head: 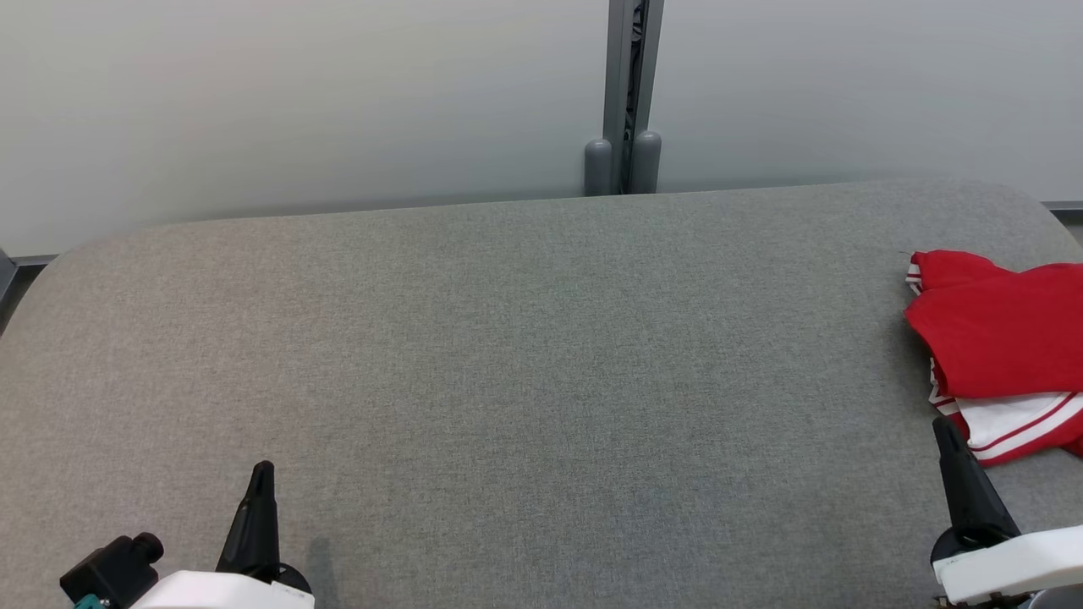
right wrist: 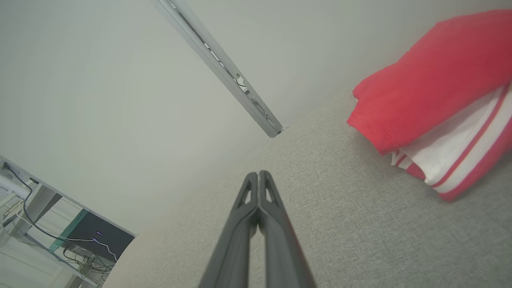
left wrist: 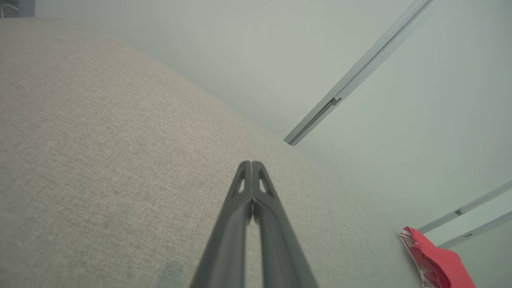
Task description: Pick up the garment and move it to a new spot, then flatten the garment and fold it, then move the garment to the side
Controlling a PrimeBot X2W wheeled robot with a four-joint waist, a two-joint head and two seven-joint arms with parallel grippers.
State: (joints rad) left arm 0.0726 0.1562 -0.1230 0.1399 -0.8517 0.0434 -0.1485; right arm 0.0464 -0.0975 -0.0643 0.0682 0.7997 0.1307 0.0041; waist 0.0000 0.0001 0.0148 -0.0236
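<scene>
Where the head view begins, at its bottom edge, you see the left gripper [head: 261, 472] at the lower left. Its two dark fingers are pressed together to a single point, with nothing between them. At the lower right stands the right gripper [head: 946, 427], its fingers likewise pressed together and empty. In that view its tip lies close to the lower hem of the garment [head: 998, 334]. In the right wrist view the closed fingertips sit at lower centre, clearly apart from the cloth at the upper right.

Both grippers hover over the grey padded surface [head: 525, 338], which spans the middle of the frame with rounded far corners.

The garment lies bunched at the right edge of the head view, partly cut off by the frame. A red panel is folded over a white part with red stripes. In the left wrist view it appears as a small red shape at the lower right, well apart from the left gripper.

Beyond the surface rises a pale wall [head: 296, 101], divided at upper centre by a grey vertical post [head: 627, 85].
</scene>
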